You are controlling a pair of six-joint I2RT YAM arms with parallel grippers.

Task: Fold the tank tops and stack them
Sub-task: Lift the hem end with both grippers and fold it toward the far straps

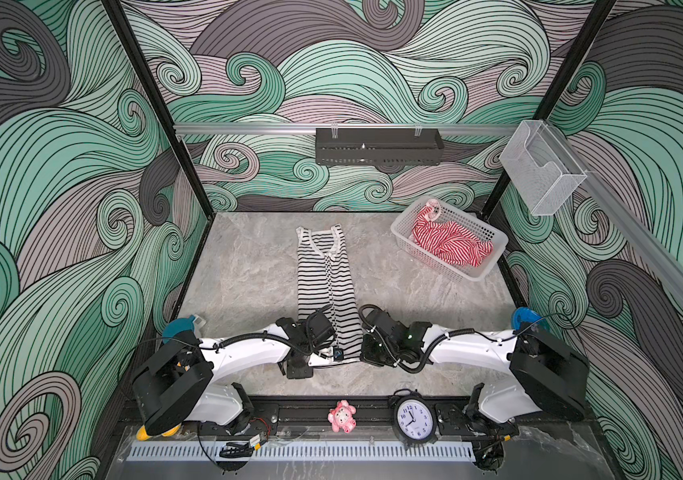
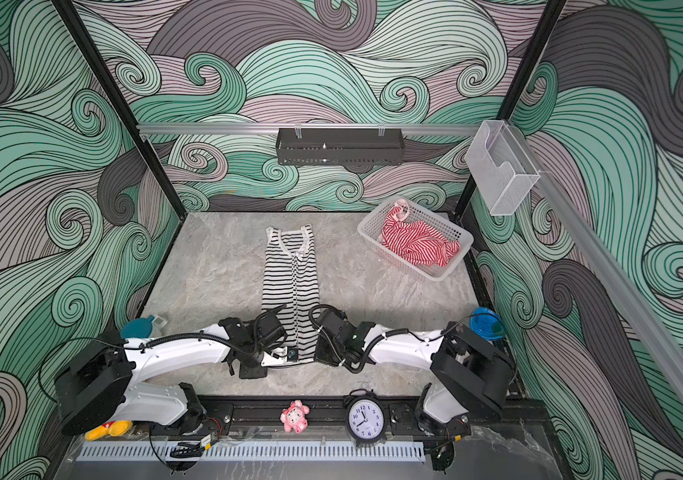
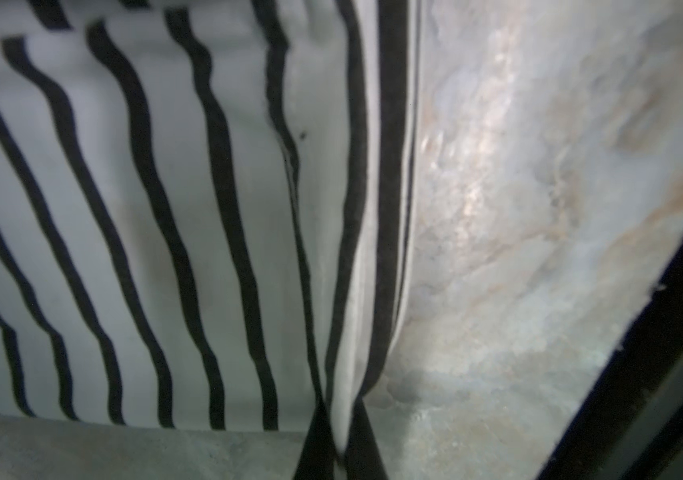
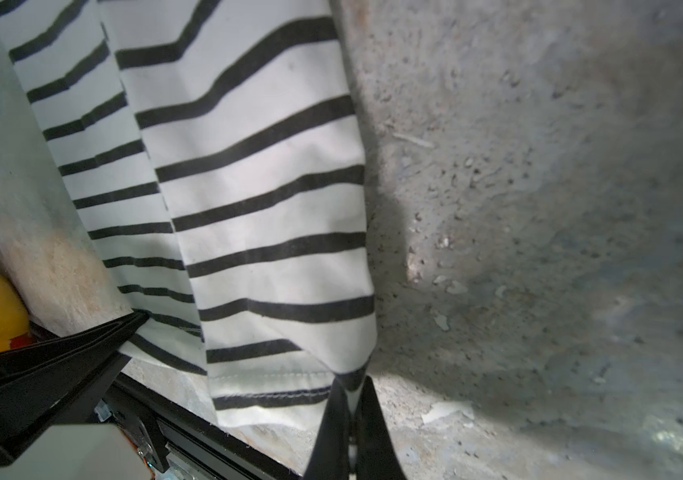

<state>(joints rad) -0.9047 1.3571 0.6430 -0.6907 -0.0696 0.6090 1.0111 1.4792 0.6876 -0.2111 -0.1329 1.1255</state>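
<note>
The black-and-white tank top [image 1: 323, 282] [image 2: 289, 282] lies folded into a long narrow strip mid-table, neckline at the far end. My left gripper [image 3: 339, 451] is shut on its near hem at the left corner. My right gripper [image 4: 350, 415] is shut on the right corner of the hem. In both top views the fingertips are hidden under the left wrist [image 1: 314, 332] and the right wrist [image 1: 379, 340]. The left gripper's fingers [image 4: 123, 328] also show in the right wrist view, touching the hem. The red-and-white tank top [image 1: 452, 243] [image 2: 418, 245] lies crumpled in the basket.
The white basket [image 1: 493, 262] stands at the table's back right. A pink plush toy [image 1: 341, 417] and a black clock [image 1: 413, 419] sit on the front rail. A yellow toy [image 2: 109, 428] lies by the left arm's base. Blue objects [image 1: 179, 328] [image 1: 524, 318] sit at both side edges.
</note>
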